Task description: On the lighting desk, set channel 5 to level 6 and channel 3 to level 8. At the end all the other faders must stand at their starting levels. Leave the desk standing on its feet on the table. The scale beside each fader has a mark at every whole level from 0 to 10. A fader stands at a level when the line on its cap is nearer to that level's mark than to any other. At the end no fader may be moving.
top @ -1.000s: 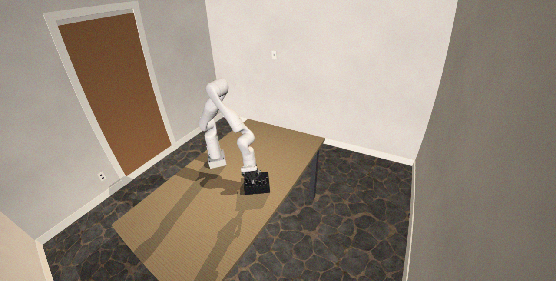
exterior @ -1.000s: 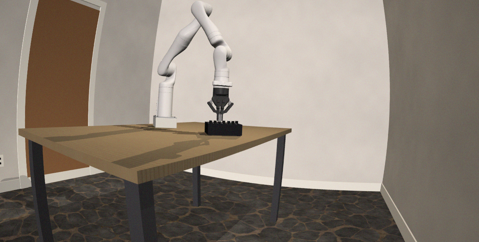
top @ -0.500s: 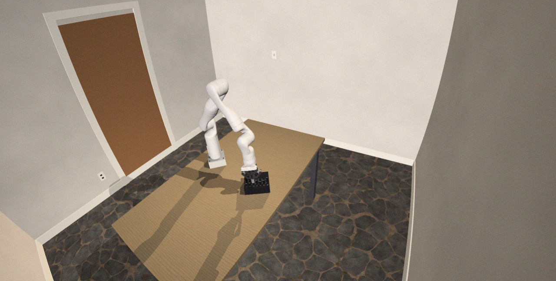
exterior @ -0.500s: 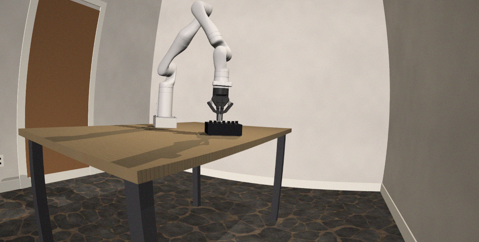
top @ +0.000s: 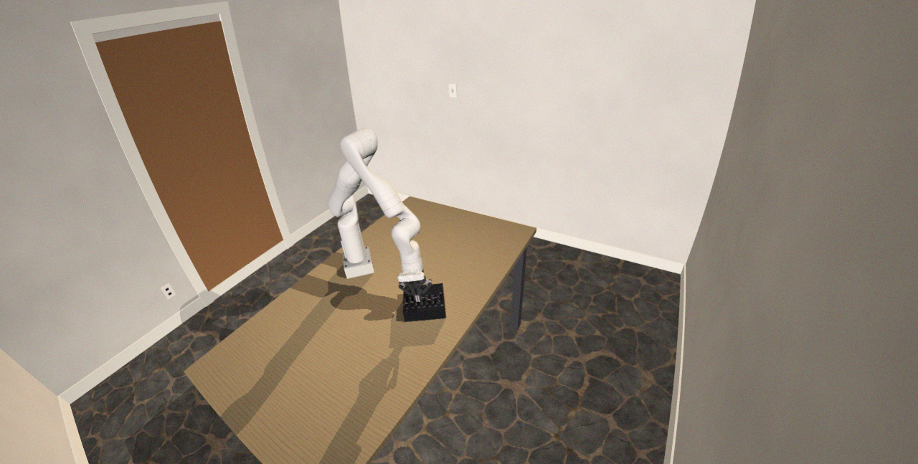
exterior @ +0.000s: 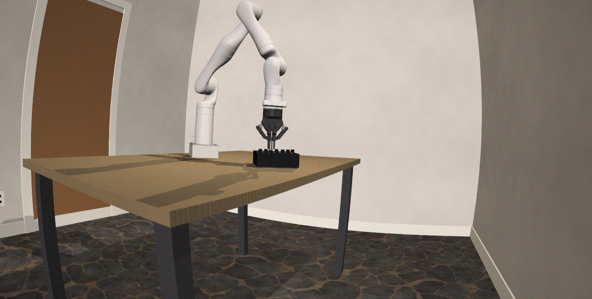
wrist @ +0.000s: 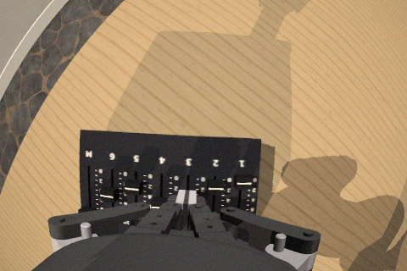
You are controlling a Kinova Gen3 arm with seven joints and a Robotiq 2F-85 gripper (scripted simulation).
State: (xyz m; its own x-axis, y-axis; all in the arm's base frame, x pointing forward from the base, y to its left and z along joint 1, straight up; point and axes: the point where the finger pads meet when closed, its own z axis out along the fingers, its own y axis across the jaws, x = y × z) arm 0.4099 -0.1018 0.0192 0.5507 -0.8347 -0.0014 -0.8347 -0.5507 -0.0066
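The black lighting desk stands on its feet on the wooden table; it also shows in the exterior view and the wrist view. Its channels are numbered 1 to 6 plus one more, with white cap lines. My gripper is shut, fingertips together, pointing down onto the desk's top at the channel 3 slot, between channels 4 and 2. In the exterior view my gripper reaches down among the fader caps. The channel 3 cap is hidden behind my fingers.
The arm's base is bolted to the table behind the desk. The table's right edge lies close to the desk. A door is on the left wall.
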